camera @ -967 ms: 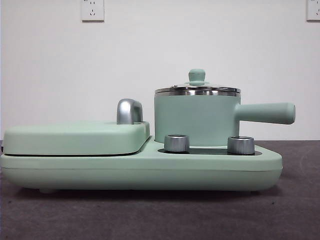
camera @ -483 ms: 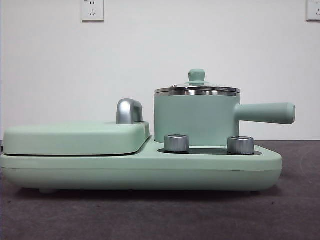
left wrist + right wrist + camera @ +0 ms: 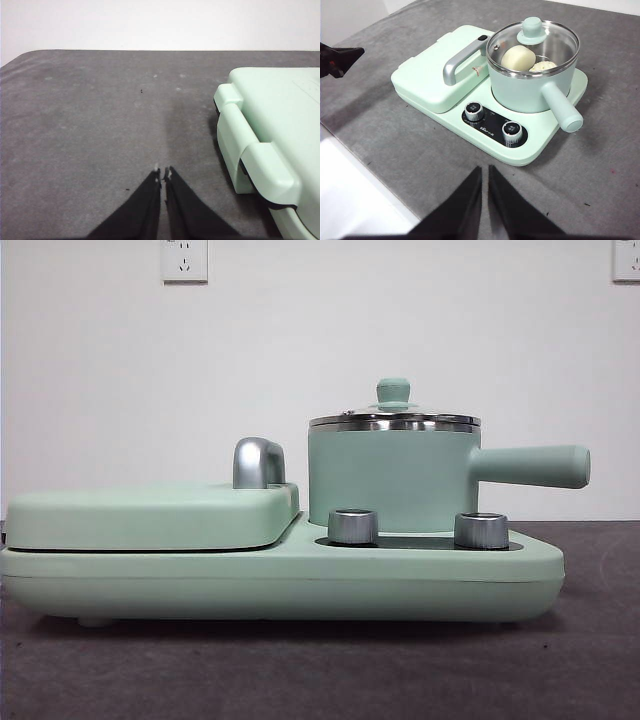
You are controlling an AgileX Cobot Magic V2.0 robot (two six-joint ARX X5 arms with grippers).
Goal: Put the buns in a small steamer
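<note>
Already both buns point(image 3: 518, 57) sit inside the lidded steamer point(image 3: 532, 75), well apart from my right gripper point(image 3: 485, 170), jaws pressed together above bare table point(image 3: 600, 165). My left gripper point(image 3: 163, 173), likewise closed, hovers beside the griddle point(image 3: 272, 120). One bun is smooth, the other ridged.

Small white lettering sits on the black control panel point(image 3: 492, 125) between two dials point(image 3: 474, 110), too blurred to read. A faint mark on the griddle point(image 3: 437, 75) is likewise illegible.
</note>
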